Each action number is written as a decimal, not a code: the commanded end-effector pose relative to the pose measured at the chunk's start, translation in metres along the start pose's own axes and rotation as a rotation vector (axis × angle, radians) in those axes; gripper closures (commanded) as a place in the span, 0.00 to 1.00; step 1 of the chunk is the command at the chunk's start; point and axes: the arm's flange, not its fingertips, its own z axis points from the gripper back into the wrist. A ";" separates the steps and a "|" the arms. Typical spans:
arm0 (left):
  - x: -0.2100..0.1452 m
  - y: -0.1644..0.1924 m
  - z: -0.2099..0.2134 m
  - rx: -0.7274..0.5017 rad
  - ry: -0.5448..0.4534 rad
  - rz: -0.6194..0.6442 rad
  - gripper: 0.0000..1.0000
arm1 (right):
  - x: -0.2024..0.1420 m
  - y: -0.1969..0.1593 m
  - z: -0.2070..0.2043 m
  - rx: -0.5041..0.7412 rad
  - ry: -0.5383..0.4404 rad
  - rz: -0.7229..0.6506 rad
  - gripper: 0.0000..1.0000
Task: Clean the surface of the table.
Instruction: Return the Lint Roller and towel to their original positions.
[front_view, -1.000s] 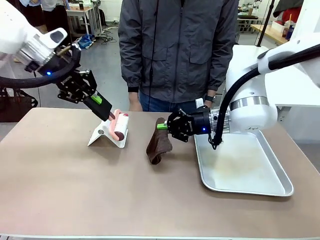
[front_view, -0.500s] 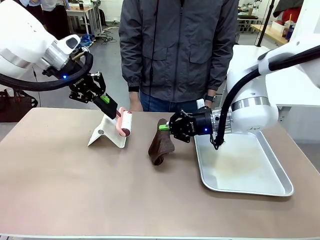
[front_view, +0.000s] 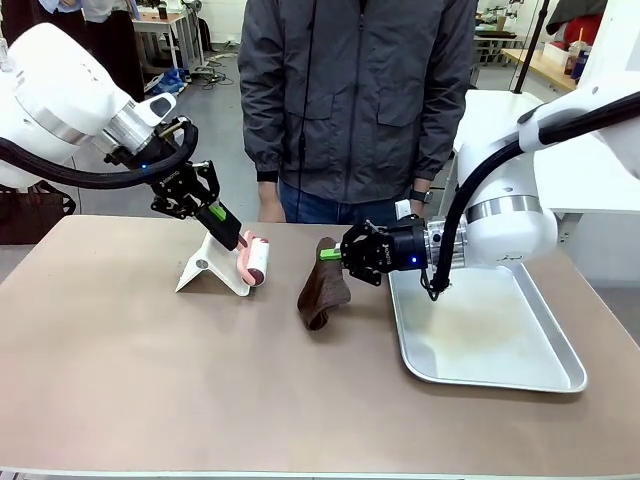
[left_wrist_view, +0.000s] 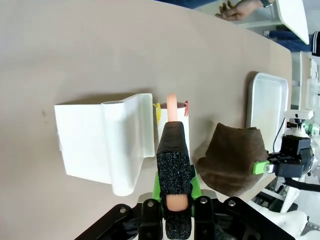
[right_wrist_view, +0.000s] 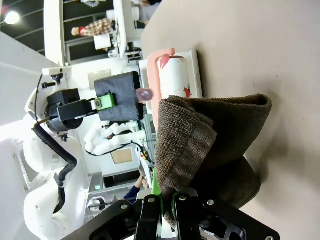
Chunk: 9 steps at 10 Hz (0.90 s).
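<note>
Robotics lab/workshop: grey concrete floor, further worktables w/ equipment in bkgd, cables on floor, white robot-arm base beside the table.

Tan table with tray, white stand

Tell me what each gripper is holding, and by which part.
The left gripper is shut on the lint roller by its pink handle. The right gripper is shut on the brown cloth, pinching its upper edge.
</note>
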 end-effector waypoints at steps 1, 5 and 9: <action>0.006 0.007 0.005 -0.005 0.000 -0.019 0.78 | 0.006 0.001 -0.002 0.025 0.008 -0.005 0.92; 0.008 0.024 0.008 -0.035 -0.034 -0.027 0.78 | 0.006 0.001 -0.004 0.019 0.014 -0.011 0.92; 0.006 0.033 0.002 -0.060 -0.025 -0.020 0.78 | 0.005 0.003 -0.005 0.011 0.014 -0.007 0.92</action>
